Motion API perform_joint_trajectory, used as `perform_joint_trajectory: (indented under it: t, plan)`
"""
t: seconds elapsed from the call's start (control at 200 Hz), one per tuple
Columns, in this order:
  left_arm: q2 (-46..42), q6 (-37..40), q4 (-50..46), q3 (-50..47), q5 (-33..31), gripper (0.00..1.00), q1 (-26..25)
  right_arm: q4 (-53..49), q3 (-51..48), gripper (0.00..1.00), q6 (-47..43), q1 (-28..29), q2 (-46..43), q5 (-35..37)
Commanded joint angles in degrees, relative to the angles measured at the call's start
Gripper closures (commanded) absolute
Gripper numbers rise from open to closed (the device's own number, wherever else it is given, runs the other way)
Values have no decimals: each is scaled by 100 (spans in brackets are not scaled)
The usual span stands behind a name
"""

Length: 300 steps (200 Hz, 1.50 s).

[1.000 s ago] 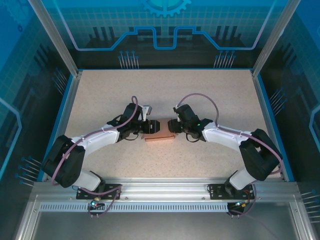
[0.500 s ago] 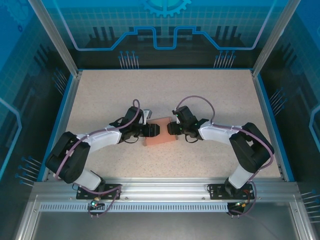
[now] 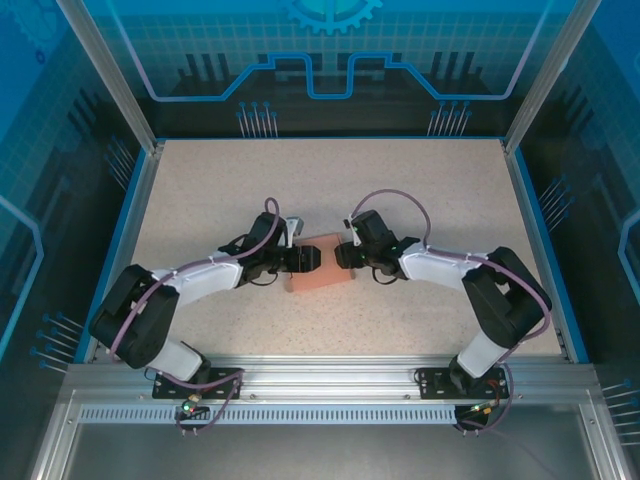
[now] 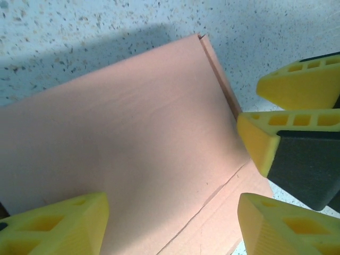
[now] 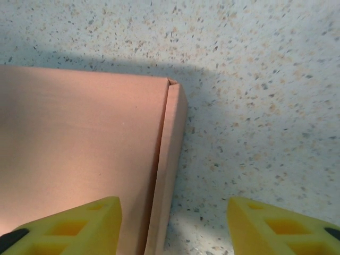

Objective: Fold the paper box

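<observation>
Left claw (image 3: 311, 260) facing right claw (image 3: 340, 257), both spread, over paper box (image 3: 320, 279)

This is a robotics laboratory cell. A speckled beige tabletop (image 3: 200, 180) sits inside a frame of silver aluminium profile posts (image 3: 110, 75), walled by translucent blue panels (image 3: 420, 40) printed with gear and circuit graphics, with a slotted metal mounting rail (image 3: 320, 413) in front.
</observation>
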Motion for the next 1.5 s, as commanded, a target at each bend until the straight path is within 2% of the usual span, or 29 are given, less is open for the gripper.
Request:
perform_joint_trajectory:
  t: [0.0,0.185,0.42,0.73,0.981,1.206,1.346,1.496]
  plan:
    - [-359,176,-57,160,-382,31,-31,-212,-81,41,-357,-14,-498,242]
    - [-429,246,204,258,-744,27,137,-197,-386,28,-434,48,-1080,529]
    - [555,353,-119,1119,-450,23,627,-258,-609,18,-467,71,-1503,551]
    - [1437,487,-700,1636,512,22,847,-761,-473,2,-304,-264,-1484,-614]
    - [1186,340,-582,1178,1068,24,813,-1121,-332,2,-231,-457,-1418,-675]
    - [728,173,-422,608,1409,24,610,-1509,-378,4,-69,-772,-1485,-1182]
    - [513,98,-325,372,1302,24,543,-1461,-645,7,118,-917,-1726,-1501]
    - [649,177,-374,471,985,26,543,-884,-926,14,588,-935,-1619,-2099]
